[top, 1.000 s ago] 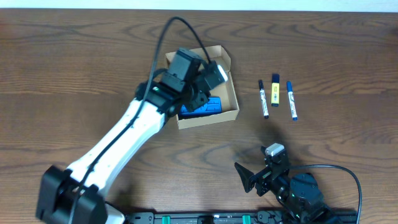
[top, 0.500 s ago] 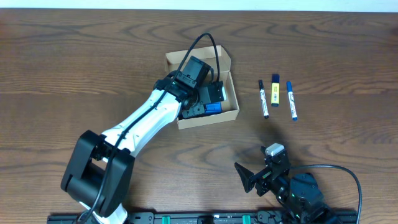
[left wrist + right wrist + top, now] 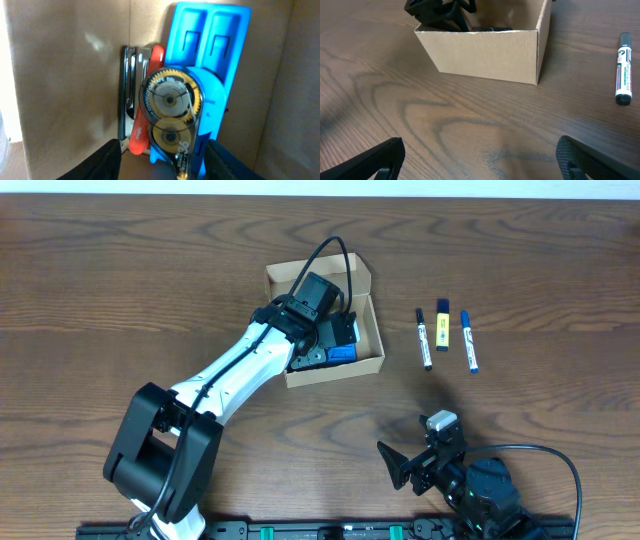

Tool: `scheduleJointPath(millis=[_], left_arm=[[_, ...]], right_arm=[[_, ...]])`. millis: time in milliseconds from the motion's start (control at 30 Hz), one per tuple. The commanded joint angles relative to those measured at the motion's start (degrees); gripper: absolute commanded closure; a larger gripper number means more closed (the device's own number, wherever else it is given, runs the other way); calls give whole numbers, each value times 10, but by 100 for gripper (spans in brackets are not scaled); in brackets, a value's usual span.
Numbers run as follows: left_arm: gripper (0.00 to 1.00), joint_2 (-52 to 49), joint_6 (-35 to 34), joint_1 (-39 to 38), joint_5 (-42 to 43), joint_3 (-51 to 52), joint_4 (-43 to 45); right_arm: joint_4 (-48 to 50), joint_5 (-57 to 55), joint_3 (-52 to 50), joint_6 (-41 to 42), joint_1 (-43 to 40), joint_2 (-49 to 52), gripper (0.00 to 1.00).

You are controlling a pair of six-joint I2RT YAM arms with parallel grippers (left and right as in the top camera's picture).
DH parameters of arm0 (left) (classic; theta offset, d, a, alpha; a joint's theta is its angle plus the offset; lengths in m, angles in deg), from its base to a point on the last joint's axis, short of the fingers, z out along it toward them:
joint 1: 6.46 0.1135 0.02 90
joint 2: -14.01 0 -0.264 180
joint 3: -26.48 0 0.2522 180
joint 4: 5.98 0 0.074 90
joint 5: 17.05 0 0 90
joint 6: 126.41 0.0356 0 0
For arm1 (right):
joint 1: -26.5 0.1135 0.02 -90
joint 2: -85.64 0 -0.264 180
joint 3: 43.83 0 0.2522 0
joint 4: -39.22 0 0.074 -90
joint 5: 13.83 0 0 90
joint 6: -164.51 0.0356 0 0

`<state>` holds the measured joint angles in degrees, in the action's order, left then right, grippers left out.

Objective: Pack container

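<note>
Since a second ago the left gripper [image 3: 165, 161] has dipped into the box [image 3: 333, 371] mid-table and its jaws have spread, now apart, so the tape roller [image 3: 170, 116] looks let go on the blue holder [image 3: 215, 30]: another item packed. Right gripper [image 3: 480, 159] parked near the table edge, wide apart, empty. Roller reads "CORRECTION TAPE BBL", "36".

Overhead, the left arm [image 3: 235, 375] hides much of the container [image 3: 340, 370]. The left wrist view's lower edge cuts off the fingers [image 3: 107, 162] of the left tool [image 3: 165, 162] and the tape roller [image 3: 172, 115] tip.
</note>
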<state>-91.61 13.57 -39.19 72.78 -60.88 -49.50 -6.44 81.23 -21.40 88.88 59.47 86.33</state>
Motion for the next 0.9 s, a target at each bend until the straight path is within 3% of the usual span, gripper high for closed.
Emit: scheduleJointPath(millis=[0, 167, 400, 600, 667, 767, 867], left_arm=[[43, -3, -14, 2, -18, -4, 0], [44, -2, -19, 2, -18, -6, 0], [46, 41, -96, 2, -18, -45, 0], [37, 101, -181, 13, -48, -69, -3], [37, 108, -229, 16, -90, -69, -9], [36, 108, -366, 17, -174, -69, -35], [32, 107, -485, 17, -188, -68, -81]], right_arm=[[0, -6, -2, -10, 4, -3, 1], [0, -6, -2, -10, 4, -3, 1], [0, -6, -2, -10, 4, -3, 1], [0, -6, -2, -10, 4, -3, 1], [0, -6, -2, -10, 4, -3, 1], [0, -6, -2, -10, 4, -3, 1], [0, -6, -2, -10, 4, -3, 1]])
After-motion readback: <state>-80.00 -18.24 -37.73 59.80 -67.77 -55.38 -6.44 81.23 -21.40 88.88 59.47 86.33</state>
